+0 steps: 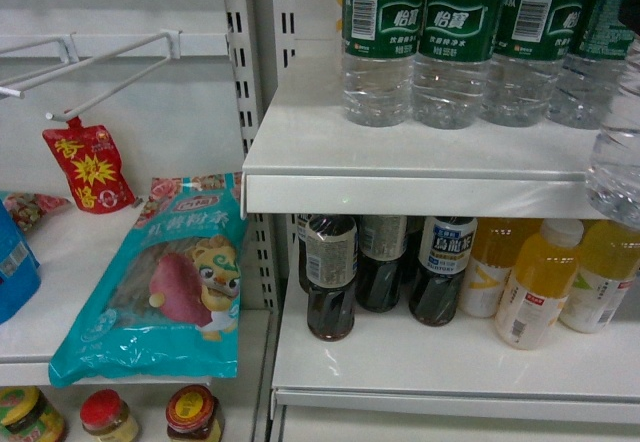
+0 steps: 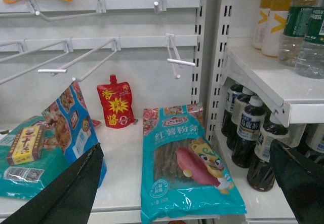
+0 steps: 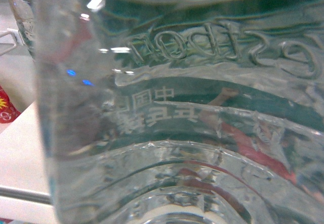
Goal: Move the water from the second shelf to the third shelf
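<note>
Several water bottles (image 1: 378, 42) with dark green labels stand in a row on the upper white shelf (image 1: 400, 177). One more clear ribbed water bottle (image 1: 615, 152) hangs at the right edge of the head view, in front of that shelf's lip and off its surface. This bottle (image 3: 192, 107) fills the right wrist view, pressed close to the camera, so the right gripper's fingers are hidden; the gripper holds it. My left gripper (image 2: 185, 183) is wide open over the left bay, with its black fingers (image 2: 76, 193) spread apart and nothing between them.
The shelf below (image 1: 400, 372) carries dark tea bottles (image 1: 330, 277) and yellow drink bottles (image 1: 540, 282). In the left bay lie a teal noodle packet (image 1: 165, 282) and a red pouch (image 1: 90, 167) under wire hooks (image 1: 110, 62). Jars (image 1: 195, 412) stand lower down.
</note>
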Controlling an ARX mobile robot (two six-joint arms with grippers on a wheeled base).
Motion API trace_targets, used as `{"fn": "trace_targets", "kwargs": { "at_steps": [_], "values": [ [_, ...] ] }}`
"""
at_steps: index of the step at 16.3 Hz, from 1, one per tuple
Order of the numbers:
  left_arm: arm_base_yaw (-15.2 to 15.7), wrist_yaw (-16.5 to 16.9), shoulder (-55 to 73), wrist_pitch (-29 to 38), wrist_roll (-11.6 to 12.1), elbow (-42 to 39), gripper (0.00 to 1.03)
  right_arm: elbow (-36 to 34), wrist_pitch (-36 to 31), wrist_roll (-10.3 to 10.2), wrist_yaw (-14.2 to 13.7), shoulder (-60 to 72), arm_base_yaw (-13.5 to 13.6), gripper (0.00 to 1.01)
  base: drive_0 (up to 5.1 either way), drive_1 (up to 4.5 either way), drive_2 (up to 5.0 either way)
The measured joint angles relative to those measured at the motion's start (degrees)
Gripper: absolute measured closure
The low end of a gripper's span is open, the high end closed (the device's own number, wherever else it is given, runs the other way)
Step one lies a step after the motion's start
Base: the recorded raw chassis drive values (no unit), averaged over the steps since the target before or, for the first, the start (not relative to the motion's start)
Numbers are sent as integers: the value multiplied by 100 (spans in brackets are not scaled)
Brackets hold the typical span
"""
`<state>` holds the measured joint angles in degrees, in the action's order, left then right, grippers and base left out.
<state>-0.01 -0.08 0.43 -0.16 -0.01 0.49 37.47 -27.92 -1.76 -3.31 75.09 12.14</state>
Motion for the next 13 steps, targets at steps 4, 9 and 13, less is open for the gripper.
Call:
{"fn": "trace_targets", "kwargs": {
  "at_steps": [4, 9, 13],
  "values": [
    [0, 2, 0, -2, 2, 0, 5, 579, -66, -52, -136, 662, 181, 57, 0, 0, 0],
    [0, 2, 0, -2, 2, 0, 5, 1207, -157, -168, -358, 1316, 173, 57, 0, 0, 0],
    [0, 2, 0, -2, 0, 0, 5, 1587, -85, -168, -369, 1683, 133, 57, 0, 0, 0]
  ]
}}
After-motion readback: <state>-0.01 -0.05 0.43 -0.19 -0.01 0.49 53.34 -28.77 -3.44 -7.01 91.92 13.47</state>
